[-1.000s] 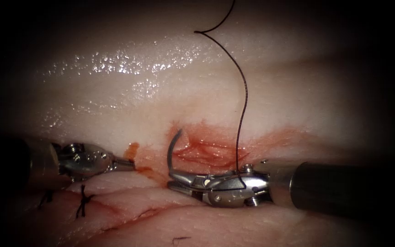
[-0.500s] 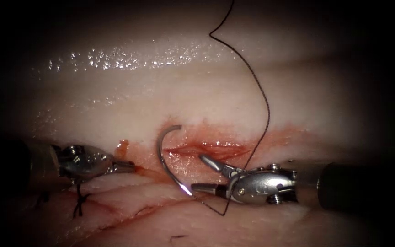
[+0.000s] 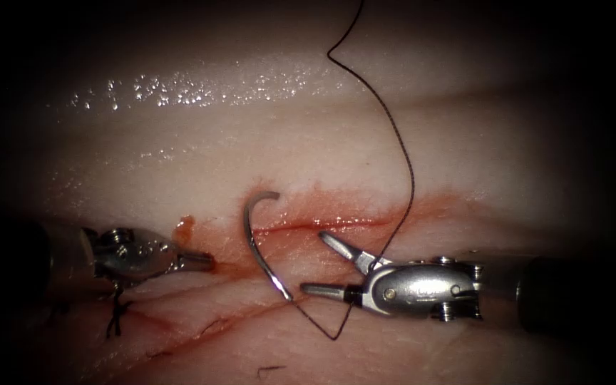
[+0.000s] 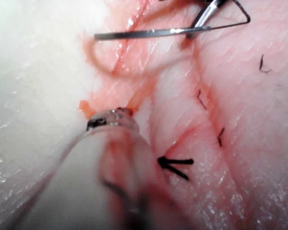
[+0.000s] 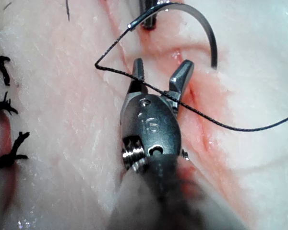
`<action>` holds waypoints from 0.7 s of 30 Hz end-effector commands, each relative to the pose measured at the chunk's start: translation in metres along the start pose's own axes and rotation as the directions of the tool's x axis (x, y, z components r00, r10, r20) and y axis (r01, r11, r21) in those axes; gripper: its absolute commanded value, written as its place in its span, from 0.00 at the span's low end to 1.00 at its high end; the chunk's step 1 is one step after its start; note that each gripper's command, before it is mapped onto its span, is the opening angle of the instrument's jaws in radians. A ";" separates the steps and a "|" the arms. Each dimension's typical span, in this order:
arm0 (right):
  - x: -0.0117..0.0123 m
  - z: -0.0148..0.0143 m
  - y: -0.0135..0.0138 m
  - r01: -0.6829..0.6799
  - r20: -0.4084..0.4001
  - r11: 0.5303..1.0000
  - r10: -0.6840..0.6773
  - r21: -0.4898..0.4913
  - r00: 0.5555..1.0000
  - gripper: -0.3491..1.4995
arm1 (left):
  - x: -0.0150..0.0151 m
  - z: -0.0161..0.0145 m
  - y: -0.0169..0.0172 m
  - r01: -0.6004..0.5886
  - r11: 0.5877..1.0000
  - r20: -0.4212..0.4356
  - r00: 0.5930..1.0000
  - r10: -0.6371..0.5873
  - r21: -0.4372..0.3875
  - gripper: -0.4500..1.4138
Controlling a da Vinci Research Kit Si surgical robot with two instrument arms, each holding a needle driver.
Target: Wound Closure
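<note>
Starting over at the left of the cut [image 3: 322, 224], we're seeing a dark knotted stitch [image 3: 115, 317] sitting in the tissue [image 3: 265, 150], just below the left tool [image 3: 204, 262]. That tool is lying low on the tissue with its tip pointing toward the cut, jaws looking pressed together and gripping nothing as far as we can tell. A little blob of red fluid [image 3: 183, 228] is sitting just above its tip.

Moving toward the cut, the needle [image 3: 254, 242] is standing free at the cut's left end, not held by either tool. Its tip end is curling over at the top, right by the cut's upper lip, and we can't tell if the point is actually biting in. Its tail end is resting just below the cut, where the thread [image 3: 393, 142] is joining it.

The thread is looping over the right tool's jaws, then climbing up across the cut and away. The right tool is lying just below the cut, jaws spread wide, holding nothing.
</note>
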 end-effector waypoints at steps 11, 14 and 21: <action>0.0015 0.0063 0.0076 0.115 0.093 0.923 -0.160 0.367 0.983 0.18 | -0.0002 0.0007 0.0001 -0.001 1.000 0.000 1.000 0.001 -0.002 0.00; 0.0015 0.0062 0.0097 0.130 0.089 0.904 -0.181 0.408 0.979 0.25 | -0.0003 0.0006 0.0002 -0.002 1.000 0.000 1.000 0.002 -0.002 0.00; 0.0028 0.0054 0.0129 0.108 0.097 0.906 -0.161 0.408 0.982 0.75 | -0.0004 0.0006 0.0001 -0.003 1.000 0.000 1.000 0.003 -0.002 0.00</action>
